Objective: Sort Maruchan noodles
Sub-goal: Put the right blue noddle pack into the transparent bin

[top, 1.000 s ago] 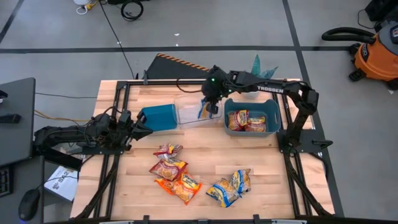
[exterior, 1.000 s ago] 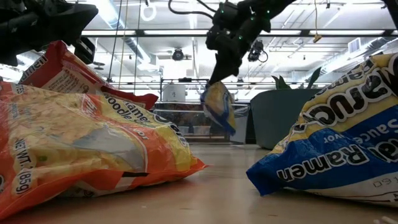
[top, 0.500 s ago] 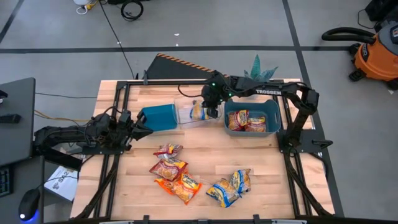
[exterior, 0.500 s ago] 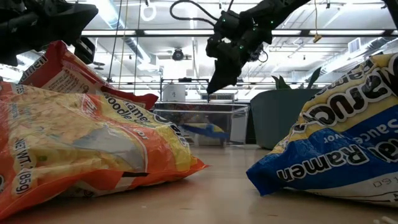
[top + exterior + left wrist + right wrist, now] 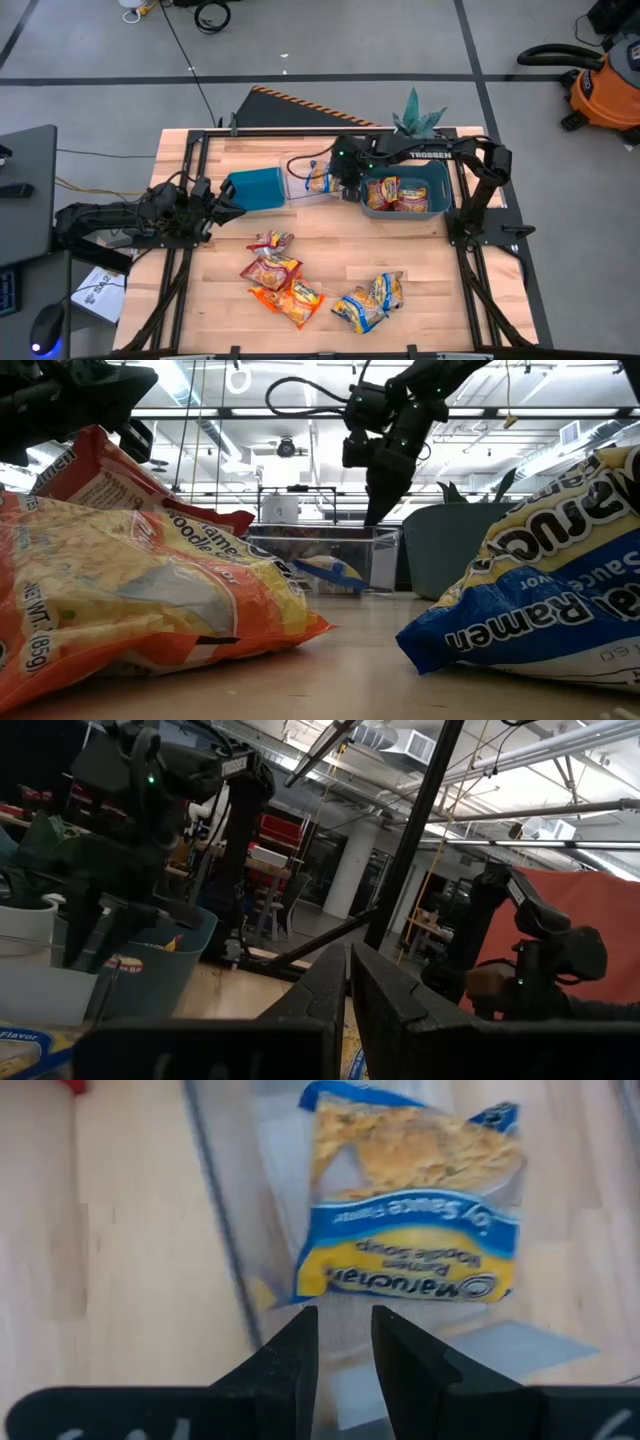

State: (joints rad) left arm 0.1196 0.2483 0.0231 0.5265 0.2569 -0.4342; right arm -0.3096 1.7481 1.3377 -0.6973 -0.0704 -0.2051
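Note:
My right gripper [image 5: 341, 178] hangs open above the clear bin [image 5: 298, 186], fingers a narrow gap apart [image 5: 345, 1342]. A blue-and-yellow Maruchan packet [image 5: 410, 1220] lies flat on that bin's floor, below the fingers and apart from them [image 5: 325, 572]. Several more packets lie loose on the table: red-pink ones [image 5: 270, 242], orange ones [image 5: 285, 290], and blue-and-yellow ones [image 5: 370, 300]. The teal bin [image 5: 372, 205] at the right holds red-pink packets. My left gripper [image 5: 222, 205] waits shut at the table's left, beside another teal bin [image 5: 255, 188].
The three bins stand in a row across the table's far half. A dark frame runs along the table's edges. A plant [image 5: 415, 108] stands at the far edge. Bare wood lies between the bins and the loose packets, and at the near right.
My right gripper held the blue-and-yellow packet hanging above the clear bin, then let it go. The packet fell into the bin and now lies flat on its floor. The gripper has shifted slightly toward the right teal bin.

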